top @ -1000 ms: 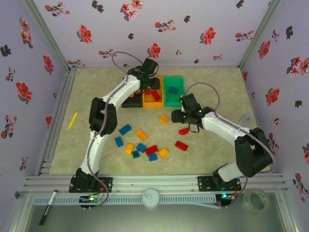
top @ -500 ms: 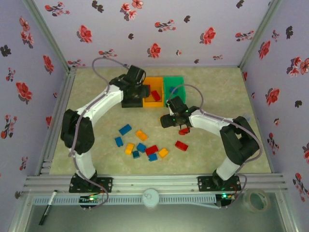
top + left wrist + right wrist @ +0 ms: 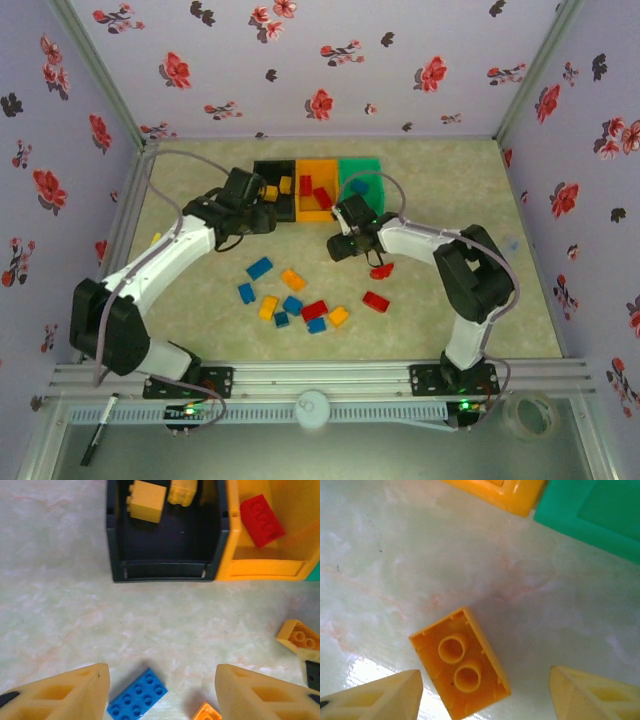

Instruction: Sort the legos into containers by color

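Three containers are being counted in a row at upper centre: black bin, orange bin, green bin. Two yellow-orange legos are being carried in the black bin, two red in the orange, one blue in the green.

At lower centre of the tabletop, five blue, three orange and three red loose bricks are being tallied.

The left end effector is being held partly open and empty, with a blue brick lying below it.

The right end effector is likewise being held open. An upturned orange brick is being straddled, untouched; from above it is being hidden by that arm.

A marker at lower left and a tape roll at lower right are being noted.
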`<state>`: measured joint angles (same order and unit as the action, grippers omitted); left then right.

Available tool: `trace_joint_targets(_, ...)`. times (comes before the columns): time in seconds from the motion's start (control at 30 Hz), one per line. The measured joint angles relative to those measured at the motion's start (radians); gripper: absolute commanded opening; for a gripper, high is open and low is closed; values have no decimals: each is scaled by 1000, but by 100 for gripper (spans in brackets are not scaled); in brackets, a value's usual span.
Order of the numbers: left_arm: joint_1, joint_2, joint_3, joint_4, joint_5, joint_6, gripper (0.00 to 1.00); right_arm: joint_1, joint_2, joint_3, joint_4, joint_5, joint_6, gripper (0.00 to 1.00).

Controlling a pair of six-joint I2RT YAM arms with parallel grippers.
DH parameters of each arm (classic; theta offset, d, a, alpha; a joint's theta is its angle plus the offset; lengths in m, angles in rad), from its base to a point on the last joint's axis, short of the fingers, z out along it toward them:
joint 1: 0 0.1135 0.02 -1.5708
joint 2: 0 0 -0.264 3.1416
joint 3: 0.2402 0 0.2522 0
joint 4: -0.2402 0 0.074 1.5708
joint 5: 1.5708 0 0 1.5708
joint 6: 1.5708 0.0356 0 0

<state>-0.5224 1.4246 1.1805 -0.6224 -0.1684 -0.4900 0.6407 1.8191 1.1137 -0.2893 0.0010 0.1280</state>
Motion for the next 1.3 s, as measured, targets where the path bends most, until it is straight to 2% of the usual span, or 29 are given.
trace_joint_targets(0.27,77,-62,-70,-8,-16,0,58,0,55,39,1,-2,-20,55)
trace_joint_targets(0.43,93,-101,-84,-10,-15,0,58,1,63,44,0,-6,-25,42)
trace_joint_targets(0.57,97,-114,-93,-10,-15,0,58,2,63,51,-5,-10,-30,36)
trace_joint_targets(0.9,98,-129,-110,-10,-14,-1,57,8,40,112,-71,-40,5,34)
trace_joint_targets(1.3,98,-149,-112,-25,-3,-5,56,16,45,367,-60,-105,157,33)
